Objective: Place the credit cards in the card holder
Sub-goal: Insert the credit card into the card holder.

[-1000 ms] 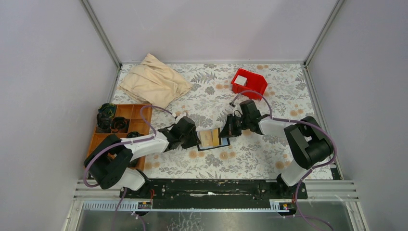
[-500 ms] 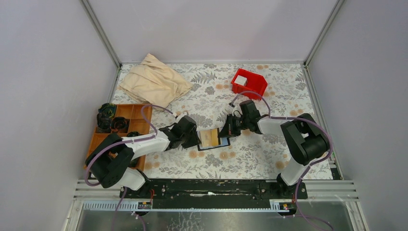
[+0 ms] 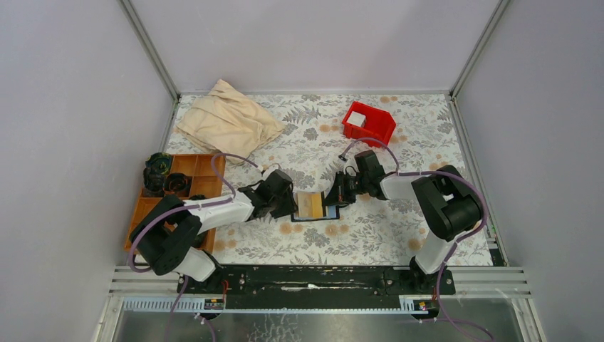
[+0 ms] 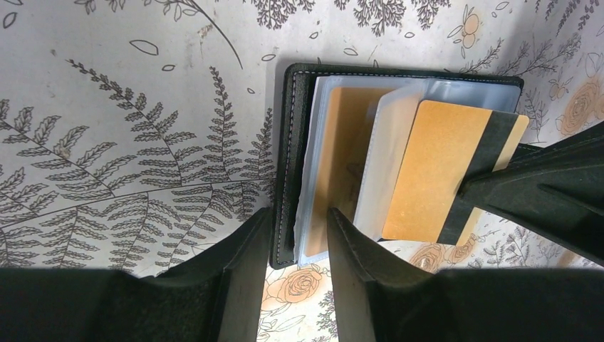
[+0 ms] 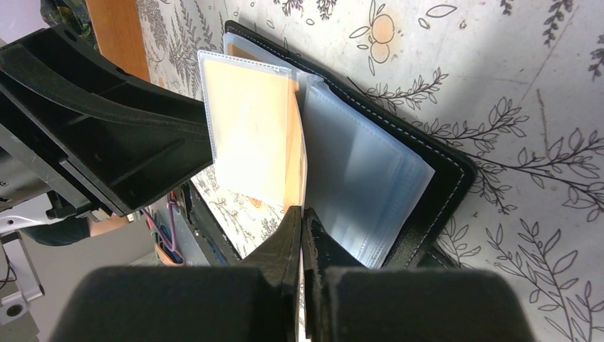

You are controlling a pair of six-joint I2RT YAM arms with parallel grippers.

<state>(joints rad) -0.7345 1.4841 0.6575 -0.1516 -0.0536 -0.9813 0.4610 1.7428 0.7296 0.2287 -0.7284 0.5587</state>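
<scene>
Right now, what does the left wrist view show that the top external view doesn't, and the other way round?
Only the left wrist view: the clear sleeves inside the wallet, its pale stitching, and the dark stripe across the tan card.
Only the top external view: the red bin, the beige cloth and the brown tray.
Both: the open wallet lying on the floral table cover, the left tool part open at its edge, and the right tool shut on the tan card.
</scene>
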